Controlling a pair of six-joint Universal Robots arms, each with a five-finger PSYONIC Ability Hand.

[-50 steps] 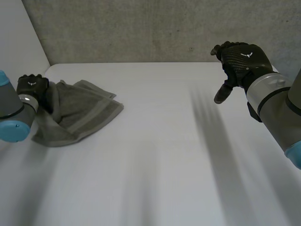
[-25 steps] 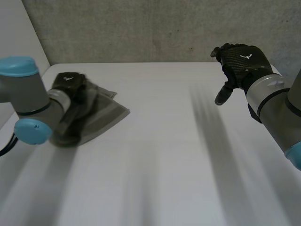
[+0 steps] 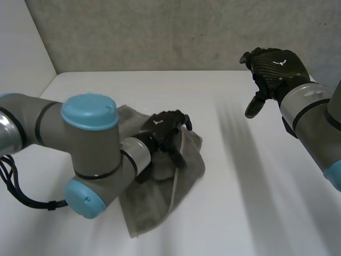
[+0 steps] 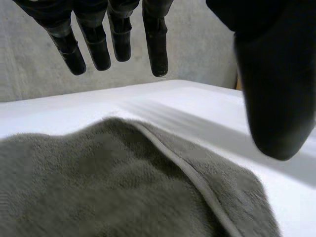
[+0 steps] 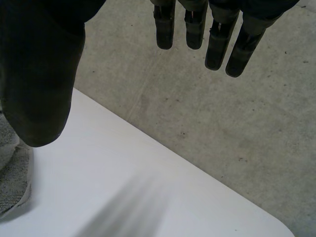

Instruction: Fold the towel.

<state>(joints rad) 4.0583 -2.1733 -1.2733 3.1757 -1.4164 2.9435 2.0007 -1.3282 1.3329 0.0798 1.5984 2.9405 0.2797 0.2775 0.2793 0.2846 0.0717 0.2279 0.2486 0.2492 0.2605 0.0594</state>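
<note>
The grey towel [image 3: 184, 173] lies rumpled in a heap on the white table [image 3: 240, 213], left of the middle. My left hand [image 3: 162, 127] hovers over the towel's far part, fingers straight and thumb apart, open and holding nothing. In the left wrist view the towel [image 4: 123, 187] spreads below the palm, a hemmed edge running under the thumb [image 4: 271, 89]. My right hand [image 3: 274, 66] hangs in the air at the far right, well away from the towel, open and empty. In the right wrist view its fingers [image 5: 217, 39] point at the wall, and a bit of towel [image 5: 11, 185] shows beside the thumb.
A grey concrete wall [image 3: 160, 32] closes the table's far edge. My left arm [image 3: 85, 144] reaches across the near left part of the table and covers part of the towel. Bare table lies between the towel and the right arm.
The left arm has swept from the far left toward the middle, dragging the towel along. Its hand has opened and now stands over the towel. The right hand has barely moved.
</note>
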